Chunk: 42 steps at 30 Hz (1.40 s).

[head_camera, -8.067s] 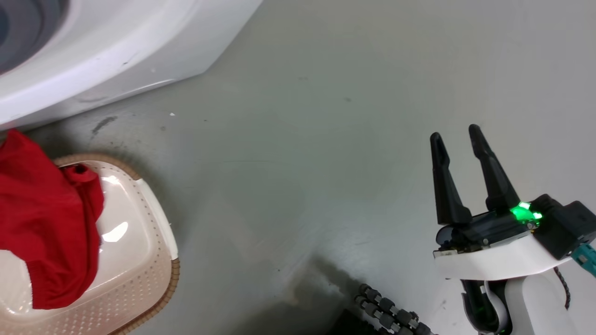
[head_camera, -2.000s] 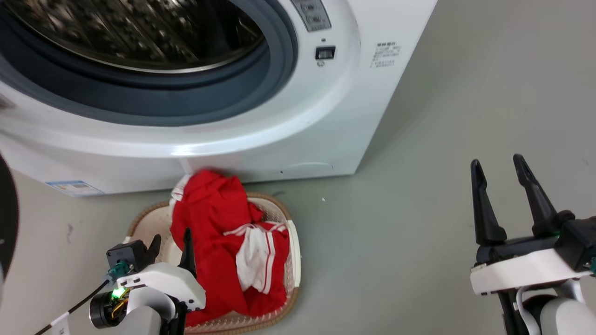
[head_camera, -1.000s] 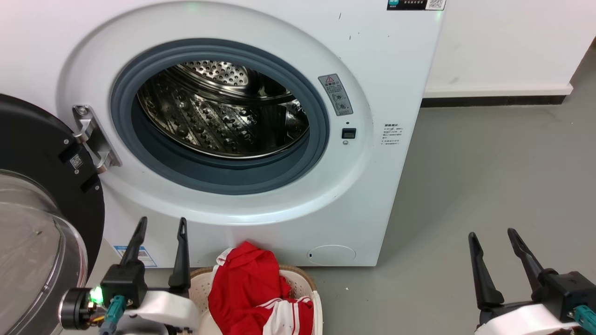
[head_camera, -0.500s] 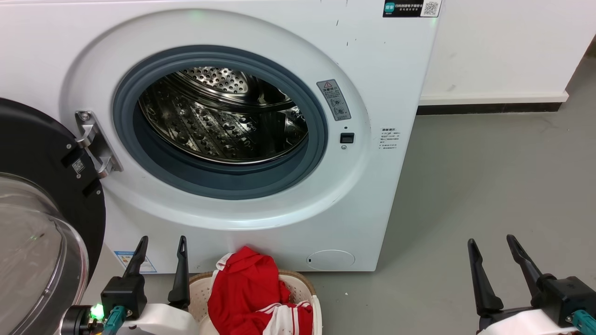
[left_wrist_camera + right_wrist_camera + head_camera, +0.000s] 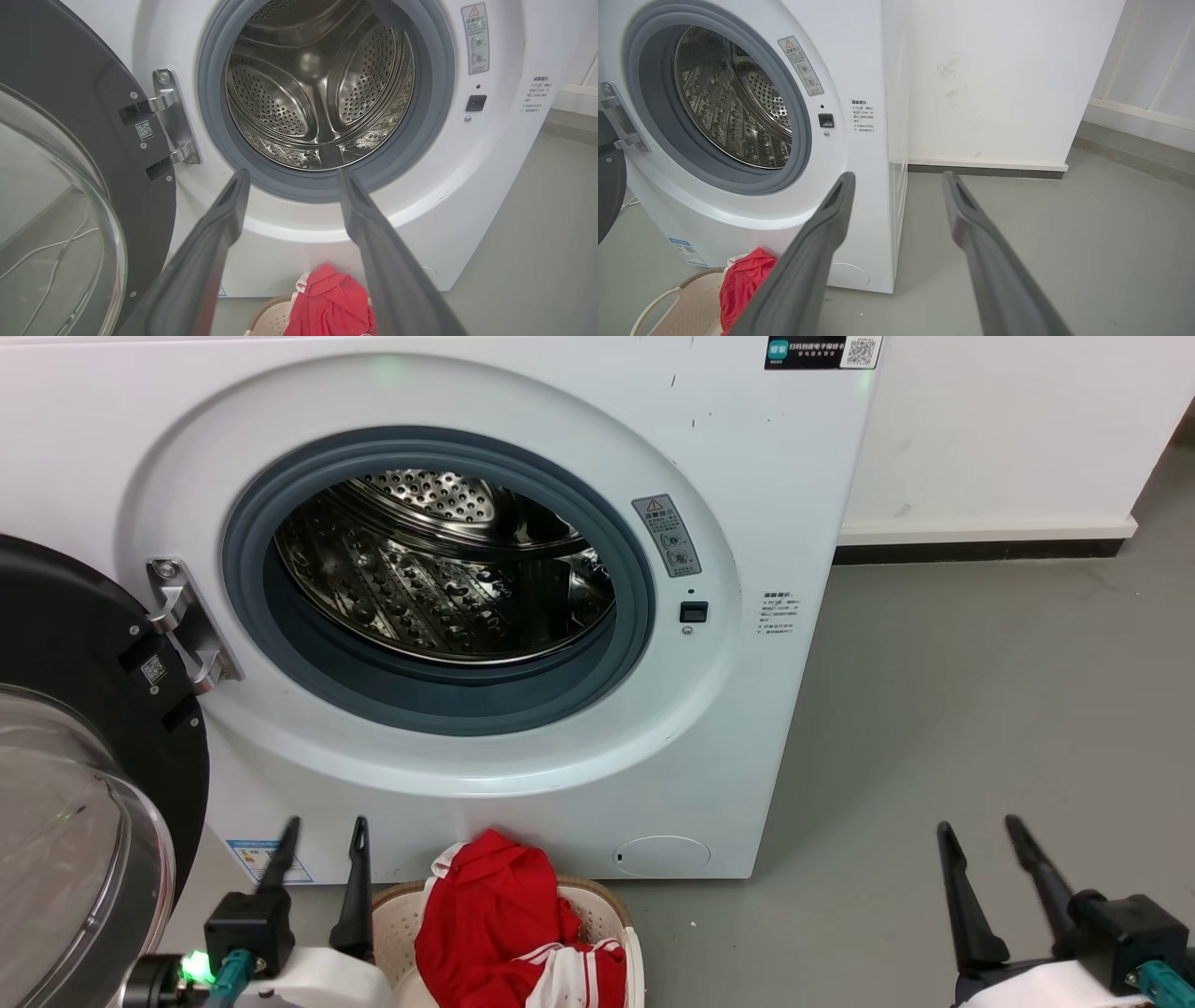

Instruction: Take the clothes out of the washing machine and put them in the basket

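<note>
Lower left, near: left gripper (image 5: 325,824), two long dark fingers parted, gripping nothing, aimed at the white front below the porthole; green light (image 5: 194,966) on the wrist behind. Lower right, near: right gripper (image 5: 978,826), likewise spread and holding nothing, over grey floor (image 5: 980,709), well apart from the machine's right-hand corner.

Just right of the left gripper, at the bottom edge: the basket (image 5: 396,919), low, cream plastic, perforated wall, brown woven-look rim, on the floor at the machine's foot; touching it or just short of it, cannot tell. In the basket: the clothes (image 5: 490,910), bright red, soft, heaped above the rim. One piece plain red, crumpled into a peak at the far side; another at the near right, red with white stripes and a white lining turned outward.

Farther back, across left and centre: the washing machine (image 5: 775,476), large, white, front-loading. Round porthole ringed in grey rubber (image 5: 429,705); behind it the drum (image 5: 439,579), shiny perforated steel with raised ribs. Right of the ring, a warning sticker (image 5: 667,535) and a small black latch socket (image 5: 693,611). At the far left, the door (image 5: 84,635), black-rimmed with a domed glass bowl, swung wide open on a metal hinge (image 5: 187,621).

Far right: white wall (image 5: 1008,429) with a dark skirting strip (image 5: 980,551).
</note>
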### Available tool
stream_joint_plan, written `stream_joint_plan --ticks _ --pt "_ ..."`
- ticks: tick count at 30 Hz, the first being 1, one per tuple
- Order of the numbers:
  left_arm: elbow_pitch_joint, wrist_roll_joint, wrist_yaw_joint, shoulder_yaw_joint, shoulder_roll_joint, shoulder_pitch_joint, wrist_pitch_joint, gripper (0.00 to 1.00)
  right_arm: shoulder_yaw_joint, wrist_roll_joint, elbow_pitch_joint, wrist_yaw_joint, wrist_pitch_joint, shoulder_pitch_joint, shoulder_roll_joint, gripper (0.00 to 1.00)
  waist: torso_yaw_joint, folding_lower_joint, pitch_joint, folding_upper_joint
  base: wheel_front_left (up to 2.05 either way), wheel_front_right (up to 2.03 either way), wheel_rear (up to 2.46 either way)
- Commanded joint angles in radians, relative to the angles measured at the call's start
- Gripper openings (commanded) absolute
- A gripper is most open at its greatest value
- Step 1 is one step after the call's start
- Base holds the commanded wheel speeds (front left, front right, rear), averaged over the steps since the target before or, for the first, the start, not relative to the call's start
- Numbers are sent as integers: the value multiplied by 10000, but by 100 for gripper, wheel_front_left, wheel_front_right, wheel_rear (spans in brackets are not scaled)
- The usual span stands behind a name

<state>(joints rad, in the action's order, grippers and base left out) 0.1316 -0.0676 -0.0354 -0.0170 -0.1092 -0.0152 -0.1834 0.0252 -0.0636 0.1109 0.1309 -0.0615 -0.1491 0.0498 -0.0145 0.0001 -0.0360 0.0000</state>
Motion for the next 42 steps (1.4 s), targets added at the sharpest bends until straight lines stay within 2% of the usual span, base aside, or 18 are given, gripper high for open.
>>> stream_joint_plan --ticks 1,3,23,42 --pt "23 -8 -1 -7 1 2 5 0 -5 -6 -21 0 -1 -3 0 0 0 -1 0 0 0 0 0" --pt "207 -161 -14 -73 24 34 82 0 -56 -164 -113 0 -23 -51 -4 0 1 0 4 0 0 0 0" --pt "407 -4138 -262 -285 163 349 825 0 -97 -4438 -998 -1 209 680 246 0 24 0 66 0 0 0 0" --pt "580 -7124 -450 -458 281 610 1381 0 -53 -7538 -1654 -1 441 1195 348 0 46 0 126 0 0 0 0"
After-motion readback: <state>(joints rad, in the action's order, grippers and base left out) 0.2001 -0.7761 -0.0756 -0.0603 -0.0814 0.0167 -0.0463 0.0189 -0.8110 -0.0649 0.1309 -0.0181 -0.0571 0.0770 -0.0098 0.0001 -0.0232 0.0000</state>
